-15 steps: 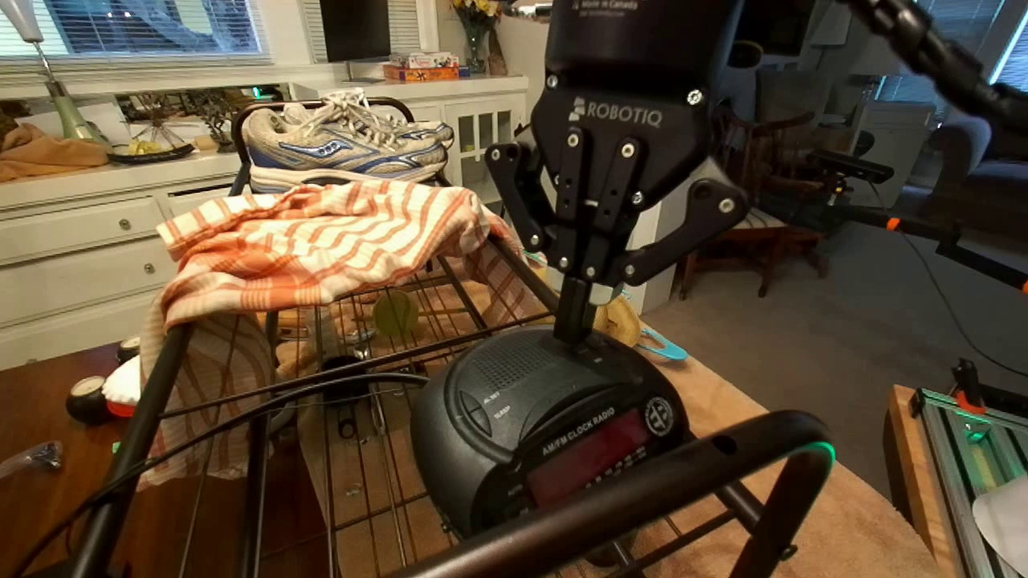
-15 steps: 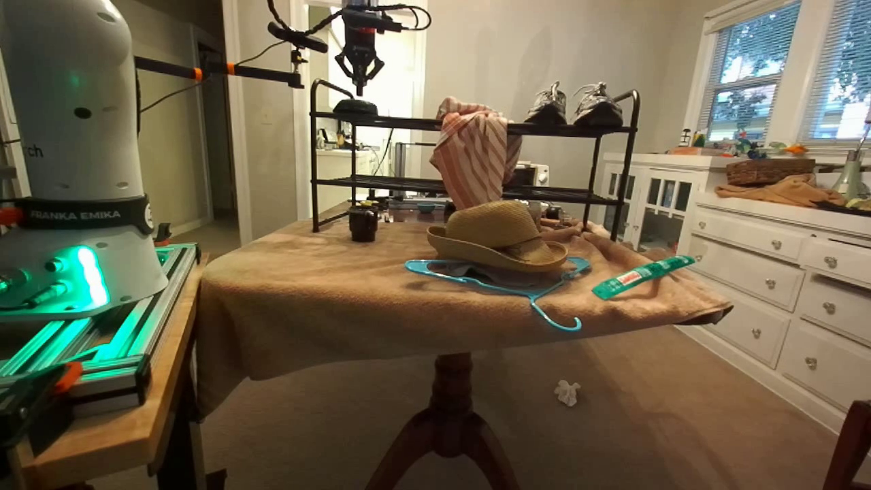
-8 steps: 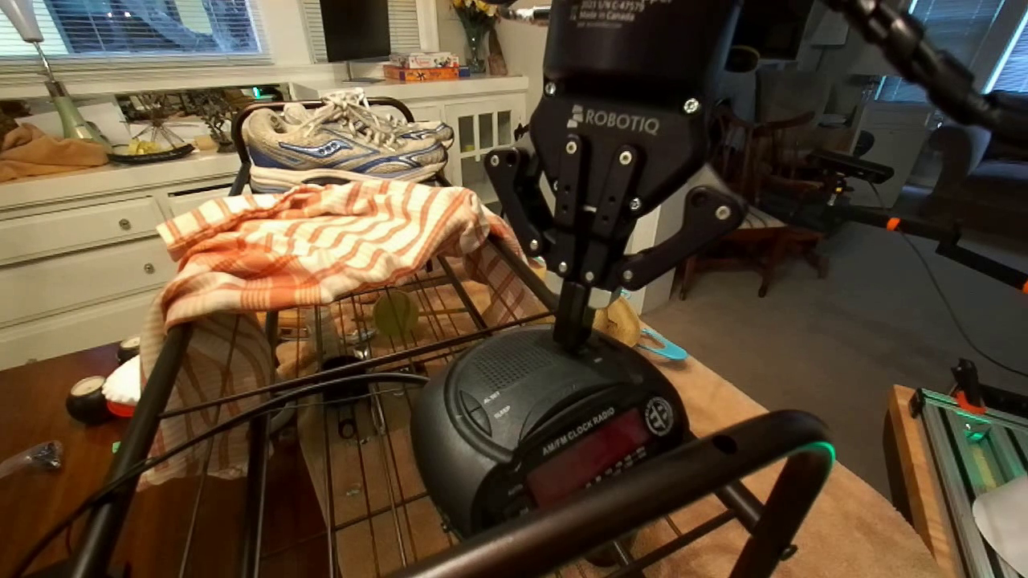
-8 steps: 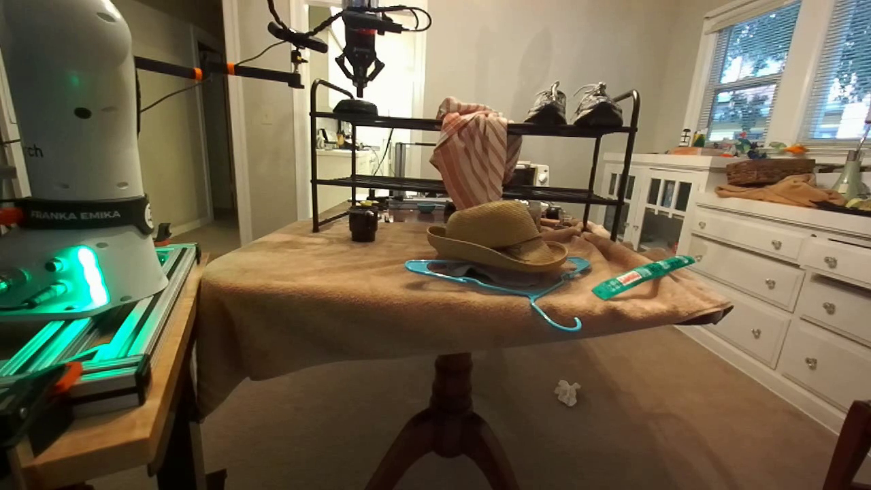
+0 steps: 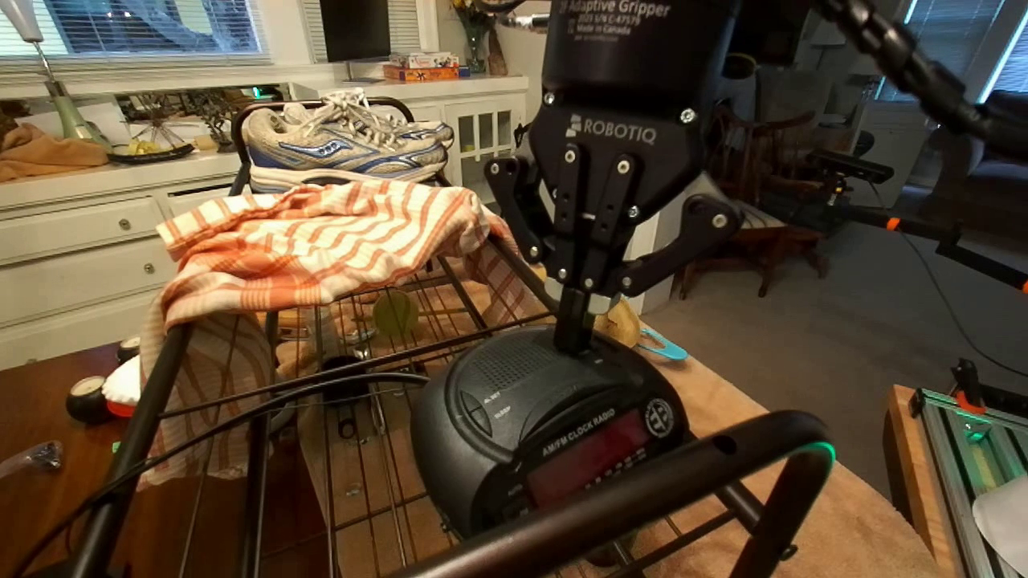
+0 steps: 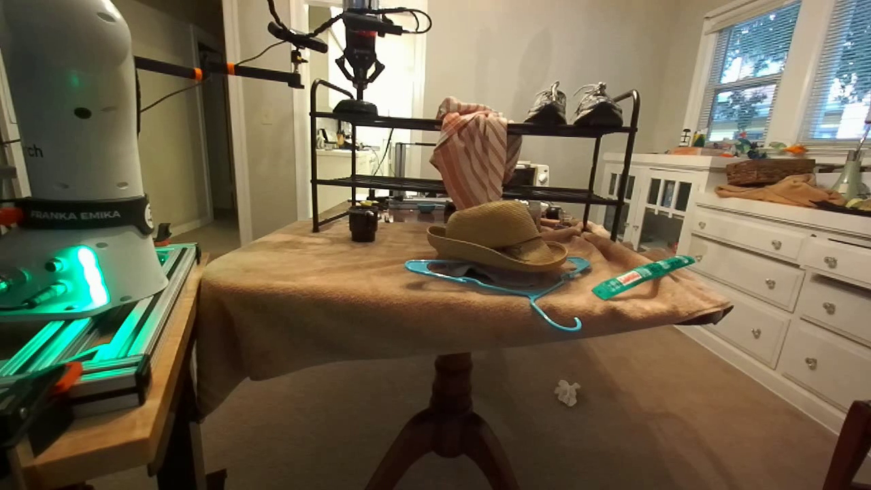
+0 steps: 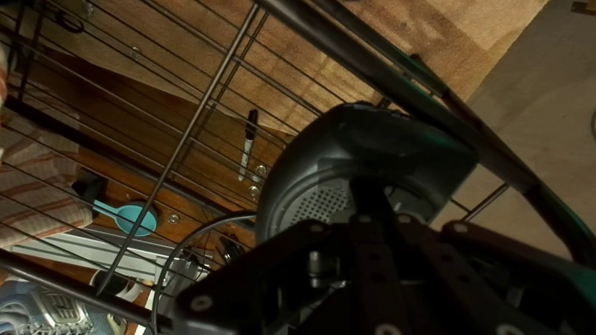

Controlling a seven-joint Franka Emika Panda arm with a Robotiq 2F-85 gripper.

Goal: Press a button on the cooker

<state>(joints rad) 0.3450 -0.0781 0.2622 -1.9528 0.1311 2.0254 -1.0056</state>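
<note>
The cooker (image 5: pixel 454 453) is a black domed appliance lettered "AM/FM CLOCK RADIO", with a reddish display (image 5: pixel 590 457) on its sloped front. It sits at one end of the rack's top shelf and also shows in an exterior view (image 6: pixel 346 107) and the wrist view (image 7: pixel 302 172). My gripper (image 5: pixel 573 347) points straight down with its fingers together and nothing between them. Its tips stand at the top surface, beside the speaker holes (image 5: pixel 506 365), and look in contact. In the wrist view the gripper (image 7: pixel 368 184) covers part of the top, so whatever lies under the tips is hidden.
A black wire rack (image 5: pixel 626 506) carries the cooker; its raised end bar stands close by the front. A striped towel (image 5: pixel 321 249) and sneakers (image 5: pixel 345 148) lie farther along the shelf. A cable (image 7: pixel 174 260) runs off the cooker. A straw hat (image 6: pixel 493 228) and blue hanger (image 6: pixel 435 271) lie below.
My gripper has moved down a little, its shut fingertips lowering onto the top of the cooker. The cooker and other things have not moved.
</note>
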